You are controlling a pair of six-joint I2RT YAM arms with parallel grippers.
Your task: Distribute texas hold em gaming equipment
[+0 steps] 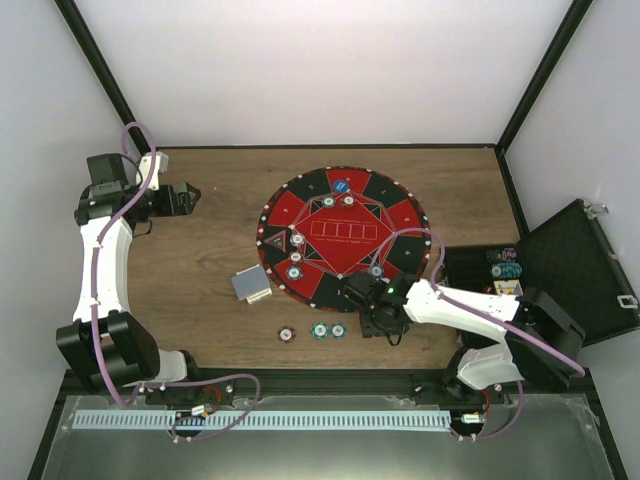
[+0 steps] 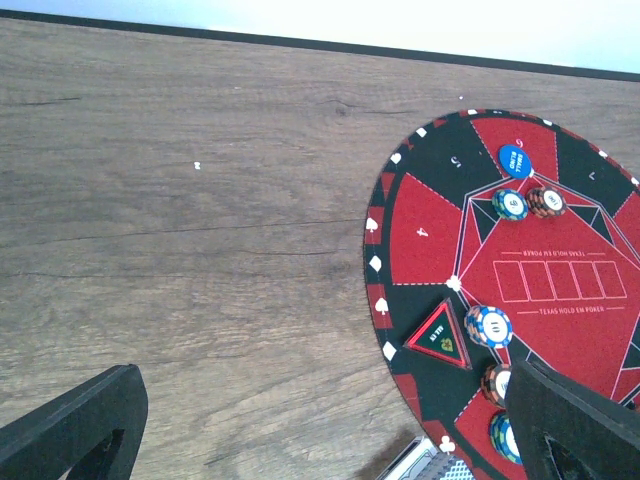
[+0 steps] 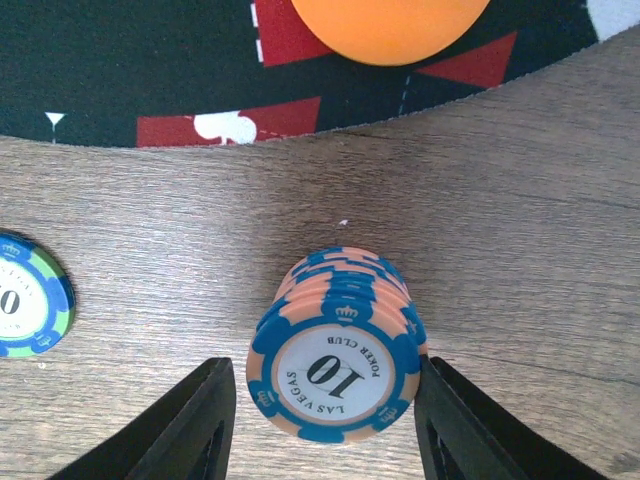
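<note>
At the mat's [image 1: 310,195] near right edge, my right gripper [image 3: 325,372] is down over a stack of blue-and-peach chips [image 3: 335,375], which stands on bare table [image 1: 210,260] just off the mat. One finger is on either side of it. The jaws are about half open. A sliver of wood shows between the left finger and the stack, and the right finger is tight beside it, so I judge nothing is gripped yet.

My left gripper [image 1: 190,195] hangs at the far left of the table, spread wide and empty.

The rest of the equipment is scattered:
- An orange disc [image 3: 390,25] lies on the mat just beyond the stack.
- A green-and-blue chip [image 3: 25,295] lies flat on the wood to its left.
- A deck of cards [image 1: 252,285] sits at the mat's near left edge.
- Loose chips [image 1: 328,329] lie nearer the arms.
- More chips are in the black case [image 1: 575,260] on the right.

The risk is in the stack itself. Its chips are slightly staggered, not squared up. If my right finger meets it first, the pile could slide left or fan out before the other finger arrives. If I pinch too high, I may lift only the upper chips and leave the rest behind. A grip on rounded, uneven edges could also let chips squirt out and roll toward the orange disc or across the wood.
</note>
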